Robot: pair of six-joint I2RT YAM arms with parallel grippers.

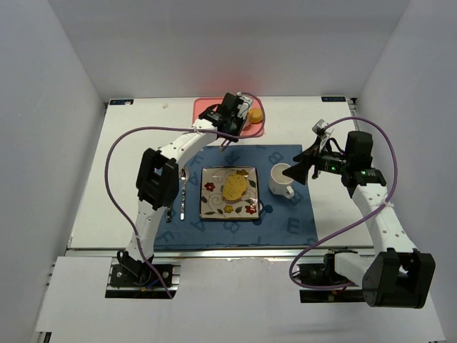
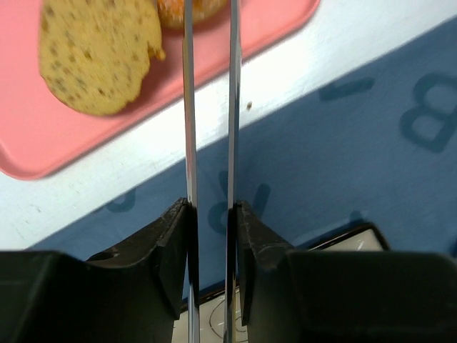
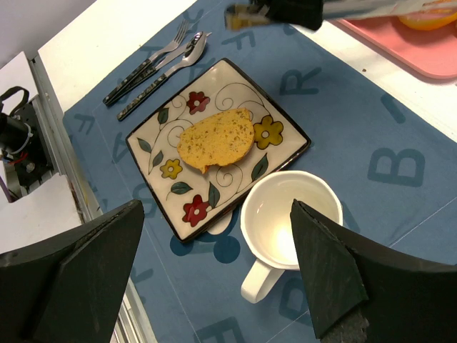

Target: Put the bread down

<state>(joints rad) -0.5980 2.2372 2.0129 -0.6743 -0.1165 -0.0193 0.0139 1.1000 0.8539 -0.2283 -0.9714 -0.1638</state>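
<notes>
The blue mat shows letters B, F; left gripper nearly closed, right gripper wide and empty.

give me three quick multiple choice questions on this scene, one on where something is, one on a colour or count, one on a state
1. Where does the bread slice nearest the mug lie?
A. on the flowered plate
B. inside the mug
C. on the bare table

2. What colour is the tray at the far edge?
A. green
B. pink
C. black

3. How does the right gripper stand?
A. shut on the mug
B. shut on a fork
C. open, holding nothing

Answers: 1 A, the slice rests at the plate's middle in the right wrist view. 2 B, the tray with another slice shows pink in the left wrist view. 3 C, its fingers stand wide apart either side of the white mug, touching nothing.
</notes>
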